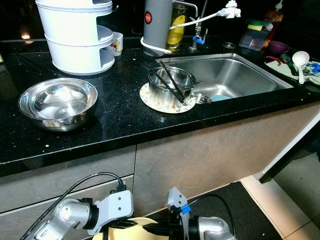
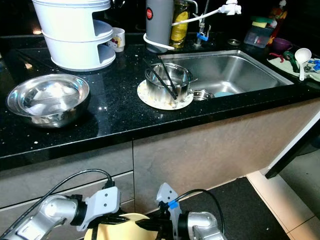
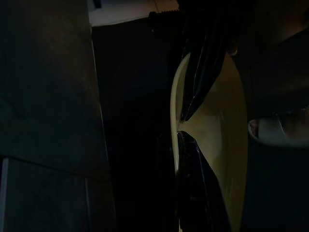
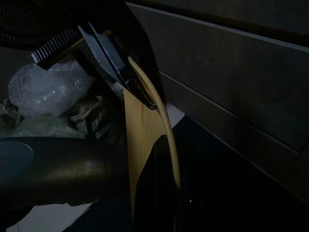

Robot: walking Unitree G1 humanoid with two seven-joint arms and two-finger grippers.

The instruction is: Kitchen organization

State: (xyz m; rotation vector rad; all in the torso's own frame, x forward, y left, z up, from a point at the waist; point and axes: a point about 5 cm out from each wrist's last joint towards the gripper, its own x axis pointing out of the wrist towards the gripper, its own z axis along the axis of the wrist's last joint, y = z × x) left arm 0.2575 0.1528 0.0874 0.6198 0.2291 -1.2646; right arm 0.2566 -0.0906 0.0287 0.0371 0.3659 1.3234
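Low in front of the cabinet, below the counter edge, I hold a pale yellow plate (image 1: pixel 126 231) between both arms. My left gripper (image 1: pixel 118 224) is shut on the plate's left rim, and in the left wrist view its black fingers (image 3: pixel 199 82) lie against the plate (image 3: pixel 227 145). My right gripper (image 1: pixel 151 229) is shut on the right rim. In the right wrist view the plate (image 4: pixel 140 125) stands edge-on between that gripper's fingers (image 4: pixel 108 53). On the black counter (image 1: pixel 120 120) are a steel bowl (image 1: pixel 58 103) and a steel pot (image 1: pixel 171 82) holding black utensils, on a patterned plate.
A steel sink (image 1: pixel 235 75) lies right of the pot. A white tiered rack (image 1: pixel 77 35), a mug (image 1: pixel 116 43), a grey flask (image 1: pixel 157 22) and an oil bottle stand at the back. A white ladle (image 1: pixel 300 60) lies far right. Grey cabinet fronts (image 1: pixel 200 155) face me.
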